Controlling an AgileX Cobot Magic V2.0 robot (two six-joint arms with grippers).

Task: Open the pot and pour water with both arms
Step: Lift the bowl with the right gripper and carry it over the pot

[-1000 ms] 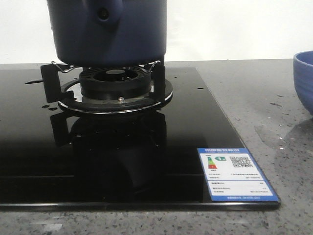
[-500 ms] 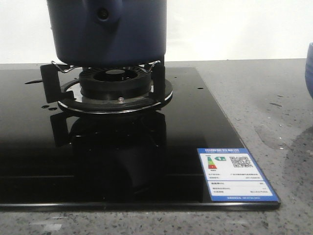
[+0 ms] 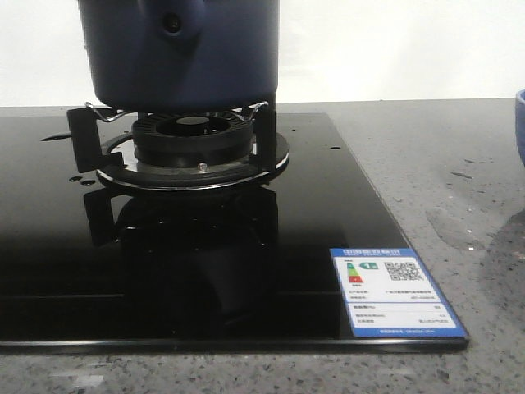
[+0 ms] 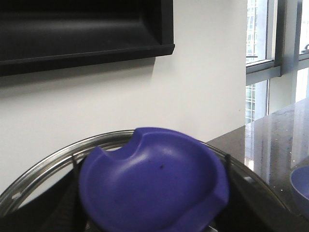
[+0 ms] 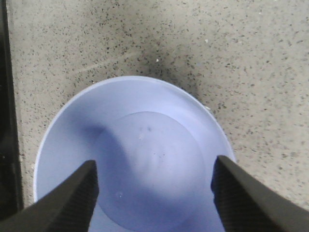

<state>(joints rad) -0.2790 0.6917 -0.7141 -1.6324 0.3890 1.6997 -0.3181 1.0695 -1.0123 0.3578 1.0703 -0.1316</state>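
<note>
Currently listed: black glass hob (image 3: 205, 271), set into the speckled grey counter (image 3: 459, 189). Pot (image 3: 184, 49), dark navy, upright on the burner grate (image 3: 184, 139), handle stub toward the camera. Pale blue bowl (image 5: 133, 154), on the counter, directly beneath the right gripper (image 5: 154, 193), fingers spread wide, gripping nothing. Purple knobbed lid (image 4: 154, 188) fills the lower part of the left wrist view; left gripper's state cannot be told.

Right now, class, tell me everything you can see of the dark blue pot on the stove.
The pot is dark navy, matte and smooth, with straight sides curving in at the base. A same-colour handle stub with a dark round hole faces the camera. It stands upright on the burner's black supports over the glossy black cooktop. Its top is cut off from view.
</note>
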